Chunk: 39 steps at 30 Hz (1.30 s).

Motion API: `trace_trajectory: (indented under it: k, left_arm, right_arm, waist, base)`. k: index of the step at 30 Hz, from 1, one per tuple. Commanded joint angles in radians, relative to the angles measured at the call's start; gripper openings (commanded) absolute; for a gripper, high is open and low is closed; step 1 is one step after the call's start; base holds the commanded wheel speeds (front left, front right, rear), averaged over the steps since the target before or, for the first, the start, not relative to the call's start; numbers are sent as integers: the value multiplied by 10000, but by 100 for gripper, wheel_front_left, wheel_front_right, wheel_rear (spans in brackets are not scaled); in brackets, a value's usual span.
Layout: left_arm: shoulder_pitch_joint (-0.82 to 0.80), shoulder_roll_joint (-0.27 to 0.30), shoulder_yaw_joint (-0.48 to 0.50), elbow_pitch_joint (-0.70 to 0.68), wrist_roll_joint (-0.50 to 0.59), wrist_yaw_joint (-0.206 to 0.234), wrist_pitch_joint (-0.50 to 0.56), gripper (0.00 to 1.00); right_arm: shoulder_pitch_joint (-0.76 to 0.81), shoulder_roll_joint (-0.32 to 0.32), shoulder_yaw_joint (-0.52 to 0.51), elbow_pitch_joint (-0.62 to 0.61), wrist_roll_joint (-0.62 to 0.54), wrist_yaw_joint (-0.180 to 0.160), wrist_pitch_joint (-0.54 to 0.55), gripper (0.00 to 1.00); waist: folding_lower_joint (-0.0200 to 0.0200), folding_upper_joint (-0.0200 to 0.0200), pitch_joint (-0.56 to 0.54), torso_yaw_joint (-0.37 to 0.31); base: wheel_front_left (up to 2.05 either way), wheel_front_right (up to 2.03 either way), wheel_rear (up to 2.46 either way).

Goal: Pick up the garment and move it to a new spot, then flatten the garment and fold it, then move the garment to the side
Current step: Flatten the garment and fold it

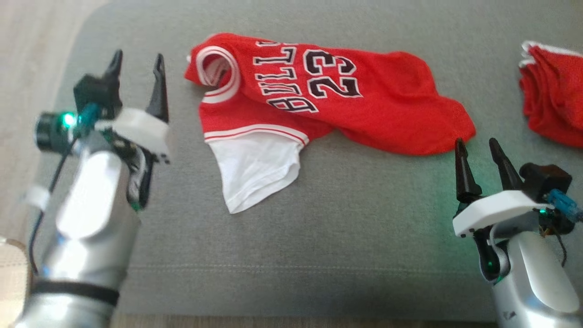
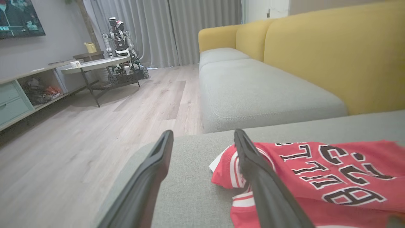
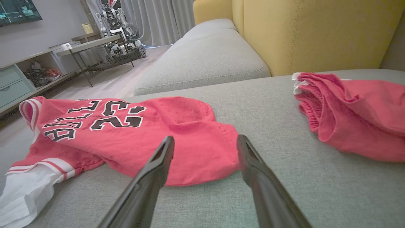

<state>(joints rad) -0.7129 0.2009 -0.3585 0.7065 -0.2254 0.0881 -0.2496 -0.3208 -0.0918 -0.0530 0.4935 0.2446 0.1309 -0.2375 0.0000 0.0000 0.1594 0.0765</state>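
Trouble could come from the rumpled jersey (image 1: 341, 100): with the left claw (image 1: 138, 55) and right claw (image 1: 477, 142) both wide and empty, a pinch might snag one layer only.

The red fabric jersey with white-striped trim (image 1: 387, 100) carries two printed markings, both in black characters with white outlines.

1. Lettering: "BULL" is legible. A further letter at the 12 o'clock end of the word is partly folded out of sight.
2. Number: "23", just beside the lettering on its 3 o'clock side in the head view.

Both markings read upward, with character tops toward 9 o'clock.

Characters on the dark wall-mounted screen (image 2: 19, 15), at 10 o'clock in the left wrist view, are too small to read.
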Motion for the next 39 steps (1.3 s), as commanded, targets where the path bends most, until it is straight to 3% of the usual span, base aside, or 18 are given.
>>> trace_trajectory:
  k: [1, 11, 17, 22, 31, 39]
  left_arm:
    - [73, 184, 523, -734, -205, 51, -121, 100]
    - [3082, -921, 1449, -4010, -639, 77, -121, 100]
    - [4691, -1458, 1818, -5196, -697, -26, -122, 100]
    - [5296, -1500, 1406, -5532, -1155, 71, -122, 100]
    - [5262, -1504, 756, -4981, -1619, 146, -122, 100]
    - [4497, -1505, -63, -2275, -2647, 225, -122, 100]
  right_arm:
    - [-84, -10, 176, -424, -96, -2, 6, 100]
    - [388, 75, 190, -841, -91, -2, 94, 100]
    - [634, 100, 328, -1015, 8, -2, 167, 100]
    - [706, 62, 415, -1132, 57, -2, 223, 100]
    - [625, -22, 481, -1363, 90, -2, 321, 100]
    - [516, -75, 542, -1372, 172, -2, 294, 100]
  waist:
    - [0, 0, -249, 245]
    - [0, 0, -532, 454]
    - [0, 0, -704, 323]
    - [0, 0, -687, 215]
    - [0, 0, -411, 22]
    - [0, 0, -29, -357]
  base:
    - [0, 0, 0]
    - [0, 0, 0]
    - [0, 0, 0]
    - [0, 0, 0]
    - [0, 0, 0]
    - [0, 0, 0]
